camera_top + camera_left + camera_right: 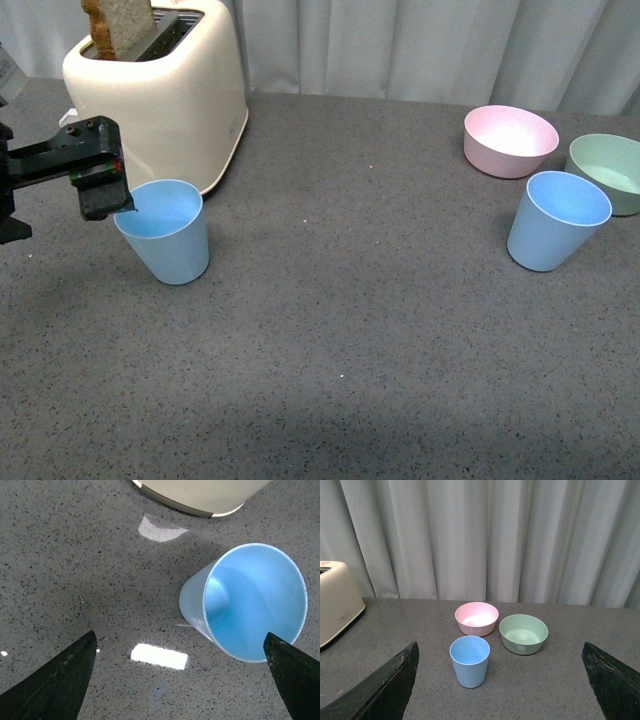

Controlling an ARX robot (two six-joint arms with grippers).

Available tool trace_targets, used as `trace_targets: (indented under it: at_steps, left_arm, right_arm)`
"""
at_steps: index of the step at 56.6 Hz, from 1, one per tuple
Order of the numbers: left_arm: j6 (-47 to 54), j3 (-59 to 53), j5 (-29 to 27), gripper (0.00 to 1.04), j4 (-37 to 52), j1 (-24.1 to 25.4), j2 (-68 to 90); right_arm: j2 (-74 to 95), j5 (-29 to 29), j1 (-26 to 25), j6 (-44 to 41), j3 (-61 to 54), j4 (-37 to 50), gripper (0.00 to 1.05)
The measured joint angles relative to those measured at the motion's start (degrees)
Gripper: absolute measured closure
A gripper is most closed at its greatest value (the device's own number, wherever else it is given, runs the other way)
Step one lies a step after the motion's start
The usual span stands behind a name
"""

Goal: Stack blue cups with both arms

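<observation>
Broadly open grey table (pixel 360 330) through the middle and front, with a curtain (pixel 420 45) along the far edge. Toward the left, one blue cup (pixel 165 232) upright, mouth up, long axis vertical, just in front of the cream toaster (pixel 160 95). Spread open over it, left pincer (pixel 179 637), one finger (pixel 295 675) at the rim, the other out over bare table. Toward the right, second blue cup (pixel 556 220), also upright, near the pink bowl (pixel 510 140) and green bowl (pixel 612 172). Likewise spread wide, right pincer (pixel 500 644), well back from that cup, gripping nothing.
</observation>
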Motion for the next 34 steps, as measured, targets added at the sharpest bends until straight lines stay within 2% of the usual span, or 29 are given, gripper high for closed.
trace_targets:
  at_steps: [18,24,32,34]
  left_arm:
    - [-3.1,8.3,0.2,0.07,-4.1,-0.9,8.5]
    - [-3.4,10.8,-0.1,0.29,-6.7,-1.3,11.0]
    - [-3.9,12.3,-0.1,0.49,-8.1,-1.8,12.6]
    - [-4.0,12.7,-0.2,0.58,-8.1,-2.1,13.1]
  right_arm:
    - [0.0,0.0,0.0,0.0,0.0,0.0,0.10]
    - [0.0,0.0,0.0,0.0,0.0,0.0,0.10]
    - [0.0,0.0,0.0,0.0,0.0,0.0,0.10]
    - [0.0,0.0,0.0,0.0,0.0,0.0,0.10]
